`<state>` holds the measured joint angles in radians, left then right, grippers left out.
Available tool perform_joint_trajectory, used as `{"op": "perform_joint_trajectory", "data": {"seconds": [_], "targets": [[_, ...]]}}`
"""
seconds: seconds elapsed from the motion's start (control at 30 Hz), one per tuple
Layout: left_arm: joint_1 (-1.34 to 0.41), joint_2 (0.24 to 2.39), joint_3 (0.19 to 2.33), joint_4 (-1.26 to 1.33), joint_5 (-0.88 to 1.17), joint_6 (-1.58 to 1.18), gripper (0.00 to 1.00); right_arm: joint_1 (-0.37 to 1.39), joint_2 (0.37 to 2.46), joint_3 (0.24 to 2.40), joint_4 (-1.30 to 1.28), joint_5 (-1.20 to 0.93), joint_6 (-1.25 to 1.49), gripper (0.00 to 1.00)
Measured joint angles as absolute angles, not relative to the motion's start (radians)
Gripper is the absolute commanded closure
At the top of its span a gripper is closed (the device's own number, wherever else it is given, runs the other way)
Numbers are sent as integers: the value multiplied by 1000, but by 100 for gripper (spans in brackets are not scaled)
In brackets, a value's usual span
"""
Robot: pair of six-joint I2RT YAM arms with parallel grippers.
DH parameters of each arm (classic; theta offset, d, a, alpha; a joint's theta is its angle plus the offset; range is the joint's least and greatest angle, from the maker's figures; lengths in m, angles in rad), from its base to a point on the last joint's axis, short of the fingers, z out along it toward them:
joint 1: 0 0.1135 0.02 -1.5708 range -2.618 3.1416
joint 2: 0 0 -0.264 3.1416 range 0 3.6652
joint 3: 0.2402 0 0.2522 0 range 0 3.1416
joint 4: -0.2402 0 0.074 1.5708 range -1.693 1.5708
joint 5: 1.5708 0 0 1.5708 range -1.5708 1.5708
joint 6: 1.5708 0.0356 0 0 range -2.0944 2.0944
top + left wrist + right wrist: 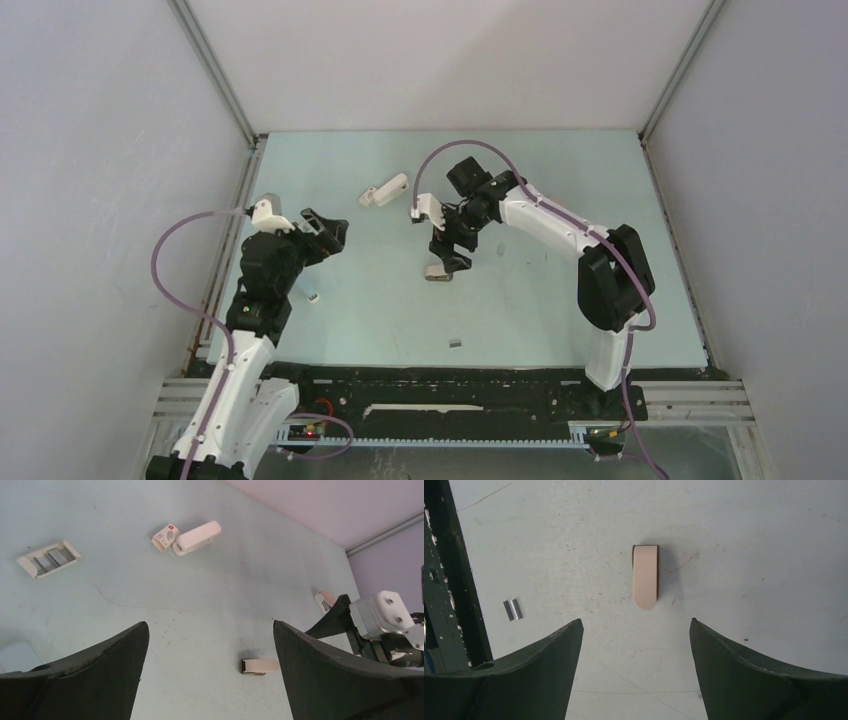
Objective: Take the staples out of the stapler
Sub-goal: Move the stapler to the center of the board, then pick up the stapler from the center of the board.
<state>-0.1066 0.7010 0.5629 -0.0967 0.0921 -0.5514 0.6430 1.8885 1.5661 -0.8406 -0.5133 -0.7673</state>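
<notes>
A small beige stapler (645, 577) (437, 272) (260, 666) lies flat on the pale table, touched by nothing. My right gripper (636, 625) (450, 250) hovers just over it, open, nothing between its fingers. A short strip of grey staples (513, 609) (455, 343) lies loose near the table's front edge. Further left, my left gripper (210, 625) (330, 232) stands wide open and empty, well clear of the beige stapler.
A larger white stapler (197, 537) (385, 190) rests at the back beside a small white-and-red box (165, 536). A white tray (30, 565) holds grey strips. A pale blue item (310, 295) lies near the left arm. The black front rail (454, 580) borders the table.
</notes>
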Motion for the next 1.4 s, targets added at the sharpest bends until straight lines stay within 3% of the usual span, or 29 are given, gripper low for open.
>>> {"op": "perform_joint_trajectory", "data": {"seconds": [0.4, 0.67, 0.87, 1.03, 1.13, 1.3, 1.4], "targets": [[-77, 641, 563, -161, 58, -541, 0, 708, 2056, 1809, -986, -446, -907, 14], [-64, 558, 563, -197, 26, -531, 0, 751, 2191, 1862, -1034, -339, -886, 19], [-56, 549, 562, -200, 21, -529, 0, 755, 2212, 1863, -1040, -276, -866, 36], [-53, 552, 553, -203, 21, -522, 0, 756, 2219, 1876, -1048, -263, -852, 72], [-52, 556, 551, -207, 21, -522, 0, 756, 2219, 1880, -1055, -264, -849, 87], [-49, 564, 551, -205, 39, -522, 0, 750, 2218, 1881, -1066, -292, -835, 100], [-48, 570, 546, -179, 88, -524, 0, 729, 2208, 1881, -1074, -333, -821, 100]]}}
